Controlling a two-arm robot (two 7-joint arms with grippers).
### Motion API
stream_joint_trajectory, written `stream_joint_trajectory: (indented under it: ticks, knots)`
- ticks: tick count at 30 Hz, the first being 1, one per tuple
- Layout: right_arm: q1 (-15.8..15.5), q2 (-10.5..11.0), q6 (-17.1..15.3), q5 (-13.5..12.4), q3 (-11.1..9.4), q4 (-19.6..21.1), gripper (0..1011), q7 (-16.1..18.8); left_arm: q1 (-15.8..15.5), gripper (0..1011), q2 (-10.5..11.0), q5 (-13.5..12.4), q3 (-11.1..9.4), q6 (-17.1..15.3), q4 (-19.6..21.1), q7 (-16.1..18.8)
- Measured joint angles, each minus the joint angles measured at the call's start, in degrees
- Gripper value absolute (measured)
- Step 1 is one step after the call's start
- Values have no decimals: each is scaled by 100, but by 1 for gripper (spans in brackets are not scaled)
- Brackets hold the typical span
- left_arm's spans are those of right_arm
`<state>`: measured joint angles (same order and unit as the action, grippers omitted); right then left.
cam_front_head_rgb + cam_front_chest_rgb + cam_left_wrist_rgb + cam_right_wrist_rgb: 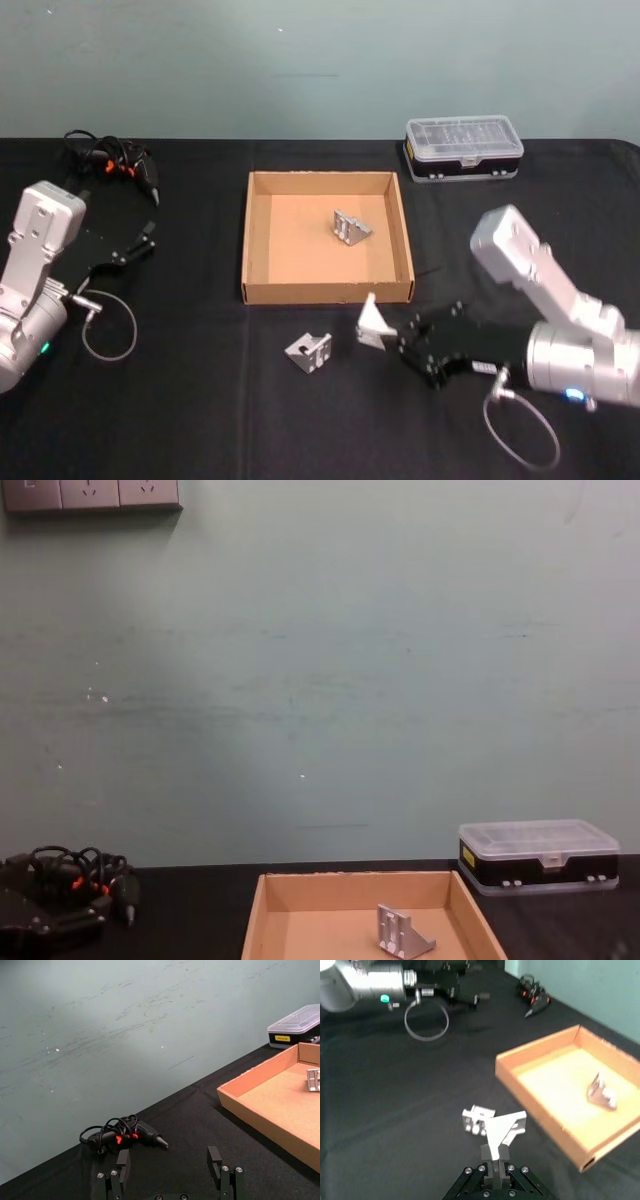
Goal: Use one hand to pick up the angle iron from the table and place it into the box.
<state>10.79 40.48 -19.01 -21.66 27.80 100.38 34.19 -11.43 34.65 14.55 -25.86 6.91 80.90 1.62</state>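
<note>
The right gripper [392, 338] sits at the near side of the box [326, 293], jaws pinching an angle iron [373, 322]. A second angle iron [308, 352] lies on the table [200, 410] just left of it. A third angle iron [351, 227] rests inside the box. The left gripper [140, 243] is parked at the left, jaws spread.

Silver-grey left arm [40, 262] and right arm [545, 275] carry the black left gripper [148, 240] and right gripper [396, 340], a grey cable [134, 322] looping at each wrist.
</note>
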Motion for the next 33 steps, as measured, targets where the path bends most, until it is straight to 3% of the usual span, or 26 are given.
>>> stream_joint_trajectory:
  ticks: [8, 14, 18, 25, 33]
  knots:
    - [753, -291, -276, -97, 204, -363, 84, 146, 0, 1012, 0, 0, 0, 0, 0, 0]
    - [1469, -749, -530, -93, 517, -1048, 83, 187, 0, 1011, 0, 0, 0, 0, 0, 0]
    - [1778, -988, -548, -54, 687, -1466, 84, 186, 0, 1011, 0, 0, 0, 0, 0, 0]
    - [2208, -1421, -496, 9, 913, -2309, 84, 123, 0, 1011, 0, 0, 0, 0, 0, 0]
    - [2398, -1768, -289, 13, 955, -2962, 83, 9, 0, 1011, 0, 0, 0, 0, 0, 0]
